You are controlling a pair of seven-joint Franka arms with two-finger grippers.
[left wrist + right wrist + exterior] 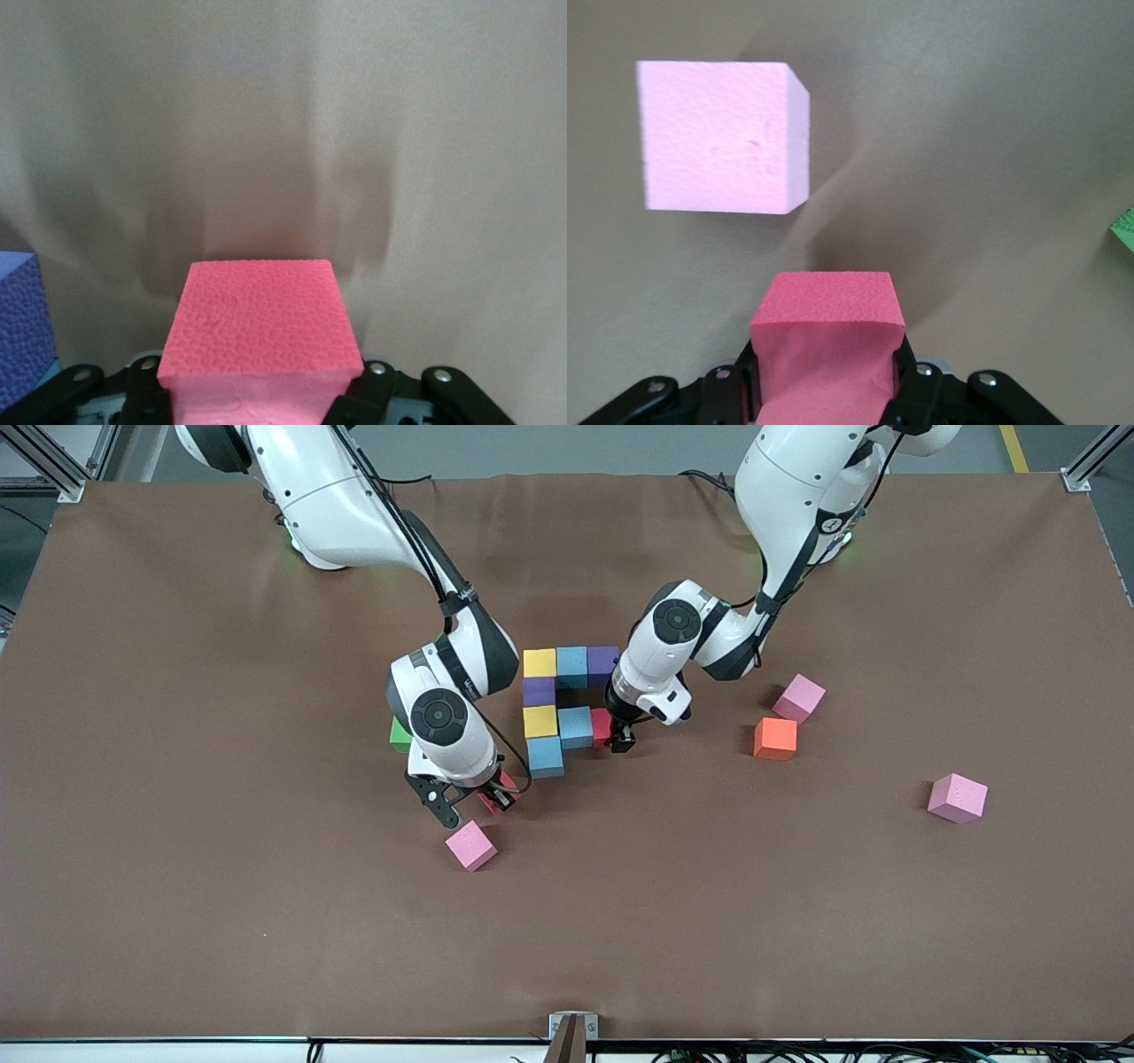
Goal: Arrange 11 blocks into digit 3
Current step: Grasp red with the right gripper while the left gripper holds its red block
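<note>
Nearest the front camera we see a pink cube [470, 845] lying loose on the brown table [177, 868], with the right gripper [469, 802] just above it, clamped on a red block [499, 791]. The right wrist view confirms that grip: red block [826, 341] squeezed between the fingers, pink cube [722, 135] on the table close by.

Toward the left arm's end sits another pink cube [957, 798], well apart from the rest.

Farther back we reach the partial digit [563, 708]: blue block [545, 756], then a yellow [540, 722] and blue [576, 727] pair, a purple one [539, 691], and a top bar of yellow [539, 662], blue [572, 667] and purple [602, 664]. The left gripper [620, 735] is closed on a second red block [602, 726], touching that middle blue. An orange block [775, 738] and a pink one [799, 697] wait near the left arm. A green cube [400, 735] peeks out beneath the right arm.
</note>
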